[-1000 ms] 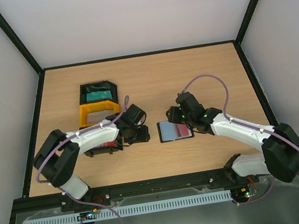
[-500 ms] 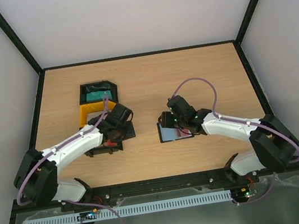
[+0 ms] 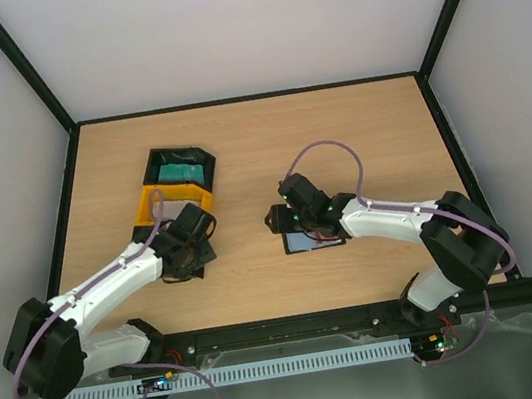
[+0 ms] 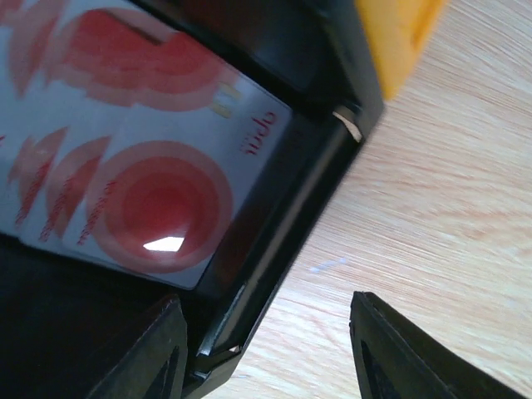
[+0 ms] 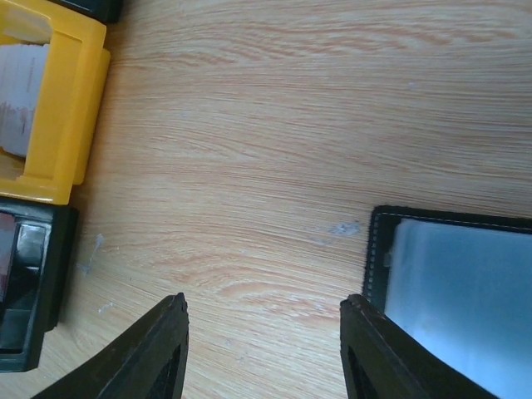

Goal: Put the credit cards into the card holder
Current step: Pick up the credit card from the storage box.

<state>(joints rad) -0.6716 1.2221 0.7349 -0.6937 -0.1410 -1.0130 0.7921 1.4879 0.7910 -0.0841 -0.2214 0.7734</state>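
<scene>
Top view first: the left gripper (image 3: 186,256) is down over the near black tray (image 3: 175,275), the closest one in a row of three on the left side of the table (image 3: 357,134), with a yellow tray (image 3: 145,200) behind it and a far black tray (image 3: 151,162) holding a teal card (image 3: 179,171). The right gripper (image 3: 280,223) sits mid-table at the left edge of the card holder (image 3: 313,240), which lies open and flat, well apart from the trays. From up here you can't really tell how either pair of fingers stands. Left wrist view: both fingers (image 4: 150,353) are spread wide, holding nothing, with the right-hand rim of the near black tray between them. The red-and-white card (image 4: 141,191) lies flat inside that tray and a corner of the yellow tray shows top right. Right wrist view: fingers (image 5: 166,349) spread apart here too, empty, bare wood between them. The card holder's stitched edge and shiny inner window are just beside the right finger. Off to the left the yellow tray has a whitish-grey card (image 5: 17,91) in it
</scene>
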